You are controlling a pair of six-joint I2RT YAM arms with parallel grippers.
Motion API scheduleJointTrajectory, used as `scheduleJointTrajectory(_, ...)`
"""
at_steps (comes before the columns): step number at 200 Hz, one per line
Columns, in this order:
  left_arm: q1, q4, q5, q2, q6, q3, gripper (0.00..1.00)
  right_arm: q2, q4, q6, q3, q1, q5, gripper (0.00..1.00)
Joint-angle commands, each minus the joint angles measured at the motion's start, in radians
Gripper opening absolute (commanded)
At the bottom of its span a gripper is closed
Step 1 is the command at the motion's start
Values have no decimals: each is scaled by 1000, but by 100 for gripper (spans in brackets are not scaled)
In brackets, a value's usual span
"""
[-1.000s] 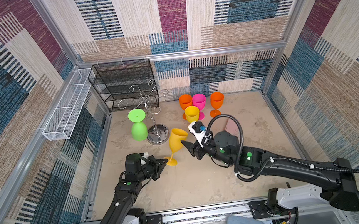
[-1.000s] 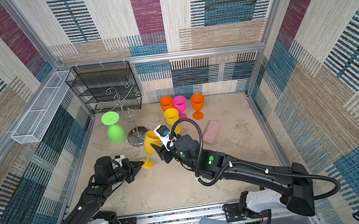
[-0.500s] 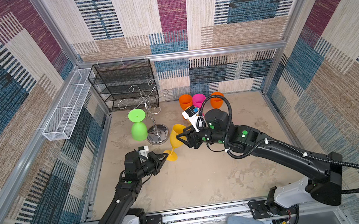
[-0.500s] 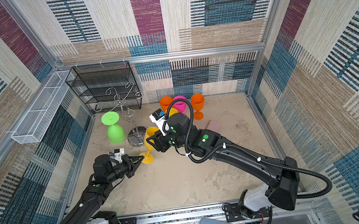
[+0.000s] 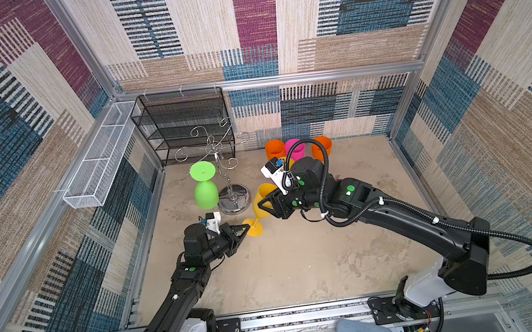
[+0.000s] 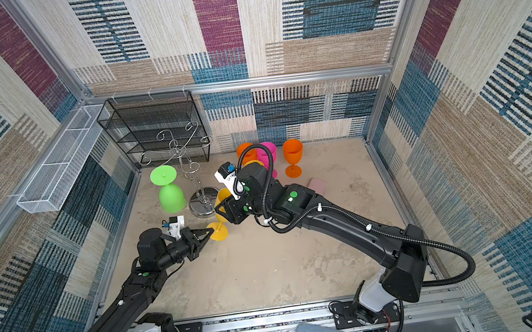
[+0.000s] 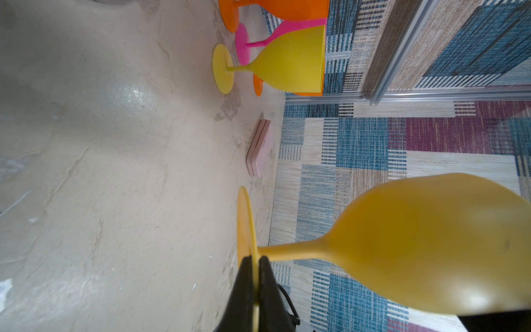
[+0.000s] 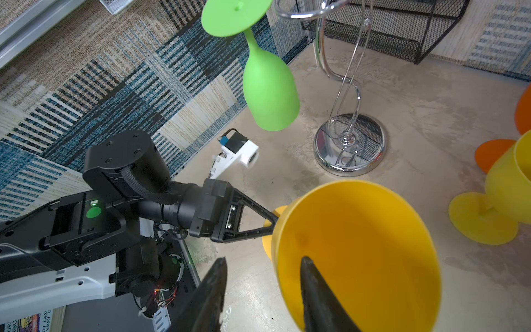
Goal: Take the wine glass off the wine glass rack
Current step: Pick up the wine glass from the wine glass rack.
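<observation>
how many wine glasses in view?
6. Green glass hangs on the rack; amber glass tilted beside its base; yellow glass, pink glass, orange glass and another orange glass stand near the back wall. None obviously hidden.

Black arms (image 5: 398,220), green dots (image 5: 349,188), ribbed cables (image 5: 512,274)

Lighting: bright, even, overhead; shadows soft. Glare: patch on floor (image 7: 133,95), left wrist view. Blur: near yellow glass (image 7: 431,250). Edges: wide-angle bending.
</observation>
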Motion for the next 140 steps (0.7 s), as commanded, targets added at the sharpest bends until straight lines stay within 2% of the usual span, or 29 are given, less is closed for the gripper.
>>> scheduleJointTrajectory(1, 0, 47, 13, -5, 42, 2, 0, 10, -24, -16, 17, 1, -21, 36)
scheduleJointTrajectory(62, 0, 28, 11, -6, 83, 18, 0, 37, -59, -41, 46, 1, -42, 21)
scheduleJointTrajectory(110, 0, 24, 8, -10, 122, 30, 0, 38, -93, -51, 43, 0, -73, 15)
scheduleJointTrajectory(129, 0, 24, -2, -7, 136, 31, 0, 34, -103, -52, 42, -1, -75, 9)
scheduleJointTrajectory(140, 0, 24, -6, -6, 141, 30, 0, 34, -110, -53, 45, -1, -75, 1)
